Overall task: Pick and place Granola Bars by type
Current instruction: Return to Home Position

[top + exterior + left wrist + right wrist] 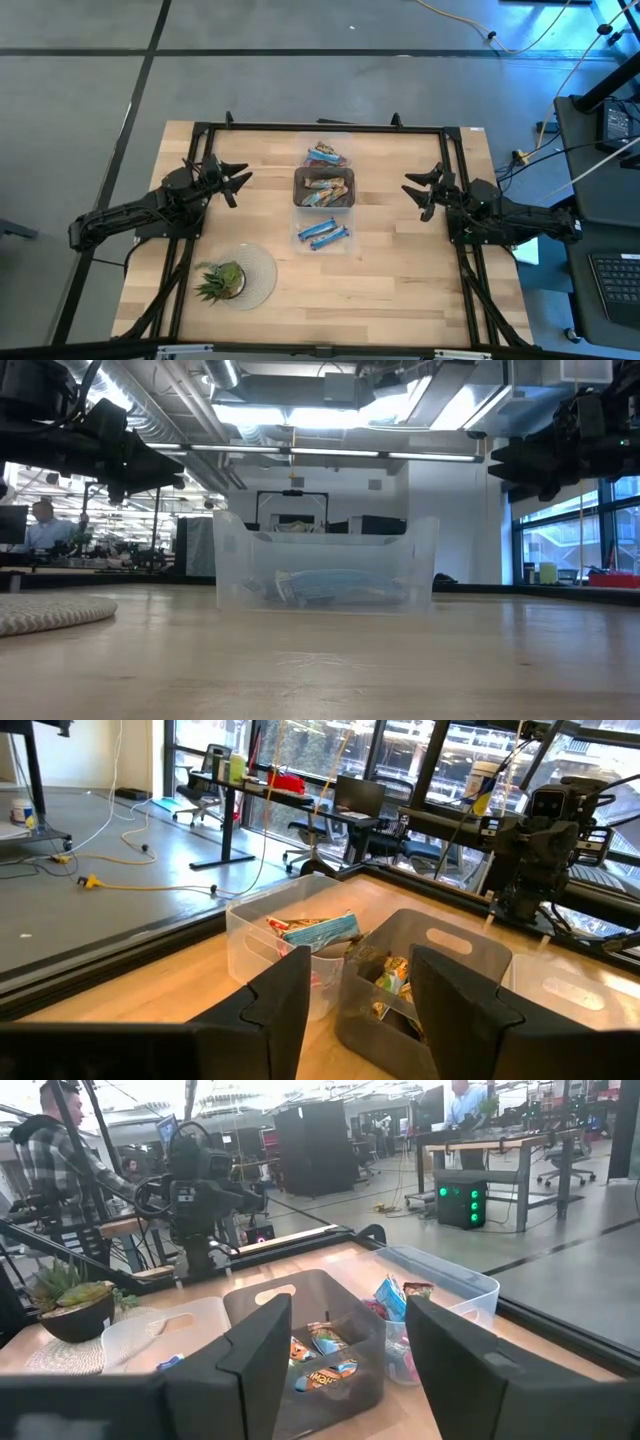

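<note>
Pale wood table (400,270), matt, grain showing. Front bin (420,565) clear smooth plastic (a bit cloudy); middle bin (480,952) dark smoky plastic, dull sheen. Granola Bars (322,234) in glossy crinkly foil-type wrappers. Round mat (45,612) white, woven, rough. Frame (320,127) black matt metal.

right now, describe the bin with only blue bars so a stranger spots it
On the wooden table, three bins line up between the left gripper and right gripper. It is the clear end bin nearest the potted plant; only it holds all-blue bars, unlike the dark middle bin.
</note>
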`<state>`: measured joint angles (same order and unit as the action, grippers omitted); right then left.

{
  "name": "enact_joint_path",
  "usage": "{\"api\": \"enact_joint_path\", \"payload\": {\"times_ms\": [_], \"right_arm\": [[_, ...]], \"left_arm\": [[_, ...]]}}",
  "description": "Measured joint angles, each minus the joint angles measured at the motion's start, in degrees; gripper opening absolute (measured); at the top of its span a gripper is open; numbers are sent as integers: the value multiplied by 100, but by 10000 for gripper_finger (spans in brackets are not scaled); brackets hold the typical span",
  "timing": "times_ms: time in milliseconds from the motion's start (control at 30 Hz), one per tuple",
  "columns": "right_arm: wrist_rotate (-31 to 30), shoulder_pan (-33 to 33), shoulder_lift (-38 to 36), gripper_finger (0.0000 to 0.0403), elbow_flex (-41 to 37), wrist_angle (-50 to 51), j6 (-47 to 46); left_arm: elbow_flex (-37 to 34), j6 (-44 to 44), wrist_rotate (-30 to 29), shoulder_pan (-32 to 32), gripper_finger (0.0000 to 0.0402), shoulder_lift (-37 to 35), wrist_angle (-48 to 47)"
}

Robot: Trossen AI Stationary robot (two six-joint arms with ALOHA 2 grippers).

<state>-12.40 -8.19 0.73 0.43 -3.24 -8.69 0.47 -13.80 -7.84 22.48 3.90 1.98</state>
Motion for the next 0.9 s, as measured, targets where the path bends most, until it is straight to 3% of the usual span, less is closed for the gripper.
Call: {"api": "enact_joint_path", "payload": {"times_ms": [900], "right_arm": [[-2,0,0,200,4,1,8]], "left_arm": [[0,0,0,1,166,0,0]]}}
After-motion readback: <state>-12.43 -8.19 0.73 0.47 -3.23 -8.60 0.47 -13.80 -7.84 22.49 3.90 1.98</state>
